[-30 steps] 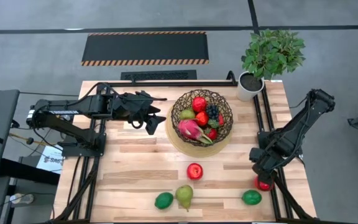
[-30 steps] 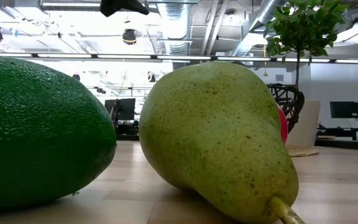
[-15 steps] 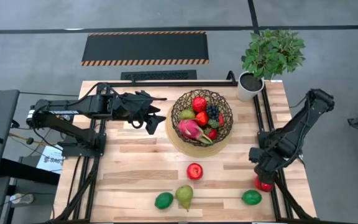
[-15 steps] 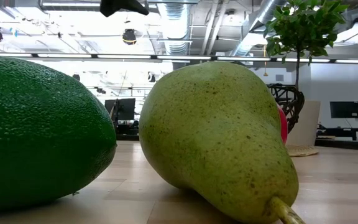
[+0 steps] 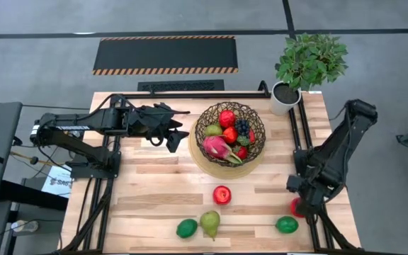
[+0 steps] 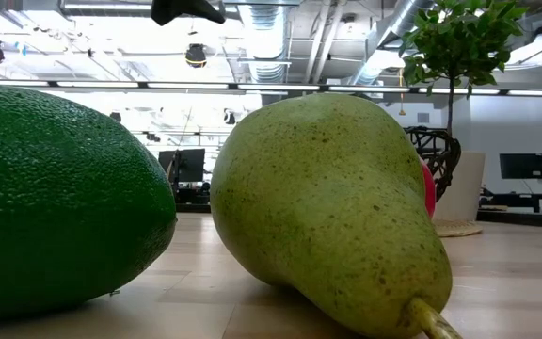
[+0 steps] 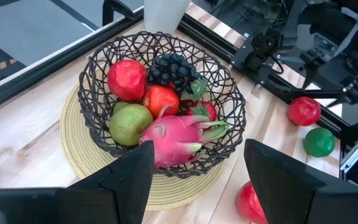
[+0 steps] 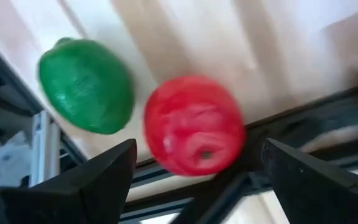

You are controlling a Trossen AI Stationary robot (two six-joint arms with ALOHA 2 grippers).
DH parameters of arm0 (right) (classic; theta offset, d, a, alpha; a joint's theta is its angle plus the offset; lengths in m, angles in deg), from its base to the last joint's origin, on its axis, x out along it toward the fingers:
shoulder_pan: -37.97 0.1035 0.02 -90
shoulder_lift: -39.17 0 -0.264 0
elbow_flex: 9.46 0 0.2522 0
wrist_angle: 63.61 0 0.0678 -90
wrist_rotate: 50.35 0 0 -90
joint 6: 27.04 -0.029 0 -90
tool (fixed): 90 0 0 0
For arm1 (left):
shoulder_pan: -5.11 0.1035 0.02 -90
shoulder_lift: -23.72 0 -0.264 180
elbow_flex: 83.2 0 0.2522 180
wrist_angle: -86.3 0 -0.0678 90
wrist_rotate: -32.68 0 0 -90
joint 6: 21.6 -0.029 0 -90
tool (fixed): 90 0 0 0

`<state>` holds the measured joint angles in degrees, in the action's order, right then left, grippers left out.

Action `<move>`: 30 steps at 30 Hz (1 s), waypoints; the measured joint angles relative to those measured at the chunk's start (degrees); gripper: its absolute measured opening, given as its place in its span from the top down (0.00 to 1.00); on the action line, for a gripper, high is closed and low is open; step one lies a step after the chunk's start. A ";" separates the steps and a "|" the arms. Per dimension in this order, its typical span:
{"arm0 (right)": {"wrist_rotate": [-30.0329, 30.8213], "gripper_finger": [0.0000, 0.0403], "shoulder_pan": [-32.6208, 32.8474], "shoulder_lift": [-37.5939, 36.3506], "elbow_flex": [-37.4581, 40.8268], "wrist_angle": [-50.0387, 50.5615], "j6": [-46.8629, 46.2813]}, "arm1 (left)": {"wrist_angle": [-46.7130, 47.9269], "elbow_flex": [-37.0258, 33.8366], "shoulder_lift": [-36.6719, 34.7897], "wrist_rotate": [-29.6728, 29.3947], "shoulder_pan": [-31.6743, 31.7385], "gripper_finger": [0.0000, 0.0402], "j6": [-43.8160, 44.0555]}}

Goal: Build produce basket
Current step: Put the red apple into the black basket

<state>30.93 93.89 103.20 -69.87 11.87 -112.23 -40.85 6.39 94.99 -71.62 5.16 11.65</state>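
Note:
The basket (image 5: 253, 122) stands on a round tan mat at the table's far middle. It holds red apples, a pear, dark grapes and a pink dragon fruit (image 7: 173, 135). My left gripper (image 5: 172, 140) hangs open just left of the basket, with nothing between its fingers (image 7: 126, 180). My right gripper (image 5: 302, 198) points down, open, above a red apple (image 8: 194, 124) that lies against the right rail. A lime (image 8: 86, 86) lies beside that apple. On the table nearer the front lie another red apple (image 5: 222, 195), a pear (image 5: 210, 223) and a second lime (image 5: 186, 228).
A potted plant (image 5: 309, 64) in a white pot stands at the far right corner. Black frame rails (image 5: 304, 152) run along the table's right, left and far edges. In the low view the lime (image 6: 64, 198) and pear (image 6: 327, 217) fill the foreground.
My right gripper has sunk and swung a little toward the red apple by the right rail, staying open. The fruit and the basket have kept their places.

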 joint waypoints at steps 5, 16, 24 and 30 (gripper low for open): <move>-0.25 0.10 2.87 -0.02 3.13 -4.98 -3.80 | 0.00 0.02 0.00 -0.07 0.00 0.41 0.46; -0.33 0.10 9.40 -0.02 9.26 -14.34 -10.61 | 0.00 0.01 0.00 -1.25 -0.02 0.41 1.07; 0.08 0.10 9.72 -0.19 11.60 -17.18 -9.51 | 0.00 0.00 0.00 -1.88 -0.02 0.41 1.07; -0.22 0.10 9.51 -0.13 11.67 -17.93 -7.89 | 0.00 0.01 0.01 -2.64 0.00 0.41 1.07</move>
<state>30.71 103.40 103.06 -58.20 -6.06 -120.11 -40.85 6.40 95.00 -74.26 5.16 12.73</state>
